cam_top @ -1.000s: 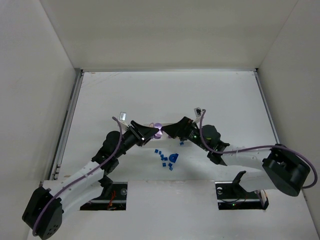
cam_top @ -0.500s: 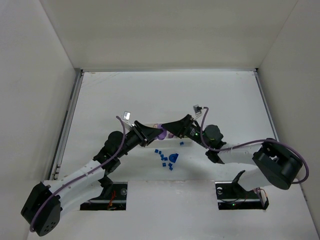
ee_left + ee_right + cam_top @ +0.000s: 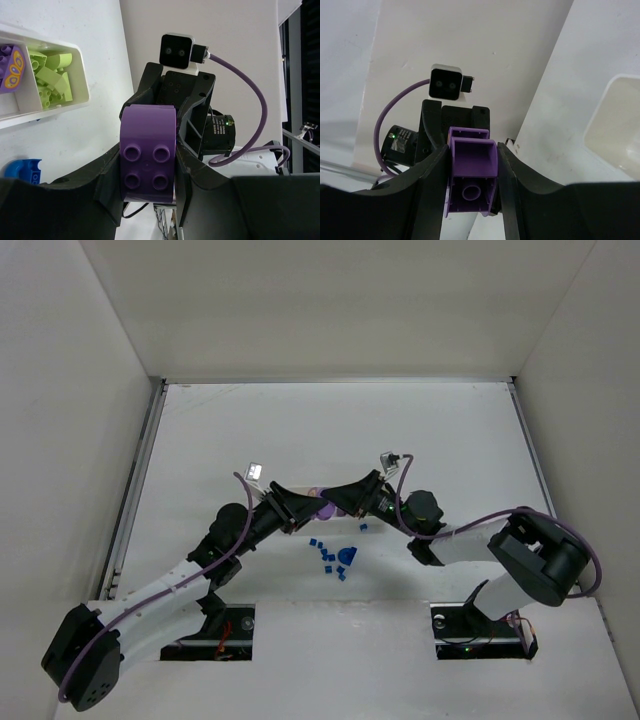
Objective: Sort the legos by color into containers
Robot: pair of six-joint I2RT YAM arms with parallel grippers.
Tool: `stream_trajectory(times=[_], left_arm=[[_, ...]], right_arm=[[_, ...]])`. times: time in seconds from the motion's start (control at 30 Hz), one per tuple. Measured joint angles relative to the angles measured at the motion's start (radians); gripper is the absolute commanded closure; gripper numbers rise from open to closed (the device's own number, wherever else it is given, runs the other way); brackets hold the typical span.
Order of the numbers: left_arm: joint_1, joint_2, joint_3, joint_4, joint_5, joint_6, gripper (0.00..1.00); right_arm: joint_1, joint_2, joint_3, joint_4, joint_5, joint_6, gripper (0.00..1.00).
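Right gripper (image 3: 470,179) has closed on the purple brick (image 3: 148,152), which the left gripper (image 3: 148,175) also pinches, aloft over the tabletop (image 3: 65,142) near the tray (image 3: 50,111). Risk: with both clamped, any pull could twist or drop it.

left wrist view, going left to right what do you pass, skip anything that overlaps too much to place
purple-and-orange piece → yellow-green pieces → purple brick → purple cable
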Motion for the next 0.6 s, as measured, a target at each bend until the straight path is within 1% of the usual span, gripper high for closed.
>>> stream_trajectory(times=[0.17,0.3,0.43,0.6], left_arm=[[0.001,0.003,0.0,-0.002,0.005,0.004,0.53],[0.012,-0.002,0.0,-0.002,-0.003,0.006,0.47],[0.016,-0.019,0.0,-0.019,-0.007,0.011,0.48],[0.021,-0.029,0.0,-0.043,-0.01,0.023,0.6]], right_arm=[[-0.01,0.0,-0.016,0.014,-0.004,0.009,0.62],[-0.034,0.0,-0.036,0.014,-0.004,0.01,0.62],[-0.04,0.0,-0.042,0.018,-0.004,0.01,0.61],[-0.04,0.0,-0.043,0.022,-0.005,0.016,0.61]])
